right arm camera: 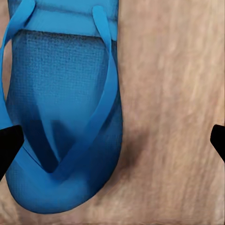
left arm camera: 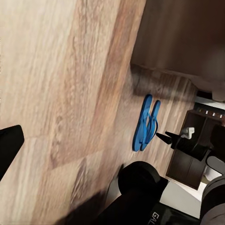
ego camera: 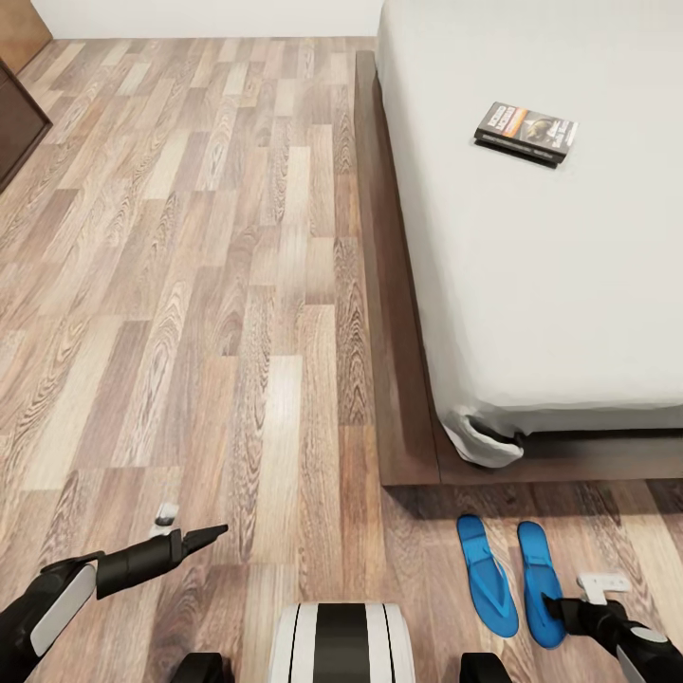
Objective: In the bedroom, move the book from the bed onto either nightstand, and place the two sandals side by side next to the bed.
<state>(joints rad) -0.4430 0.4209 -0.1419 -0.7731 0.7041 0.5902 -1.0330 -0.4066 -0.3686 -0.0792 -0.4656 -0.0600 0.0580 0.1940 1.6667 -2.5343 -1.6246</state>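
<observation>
While low over the floor (ego camera: 190,285), right gripper (right arm camera: 112,140) hangs just above the sandals' toe end, fingers (right arm camera: 9,145) spread wide, one tip over the nearer sandal (right arm camera: 61,108), other over bare wood; holds nothing. Left gripper (ego camera: 204,536) points inward to the right, tilted down, well apart from sandals, off to their side; finger state: cannot tell. Count: 2 sandals (ego camera: 512,574), blue, side by side, not touching, just beside foot of bed (ego camera: 408,379). 1 book (ego camera: 526,133), flat on mattress, far beyond both grippers' tips. Seen from left wrist: sandals (left arm camera: 146,123) paired, right arm (left arm camera: 187,140) close by.
</observation>
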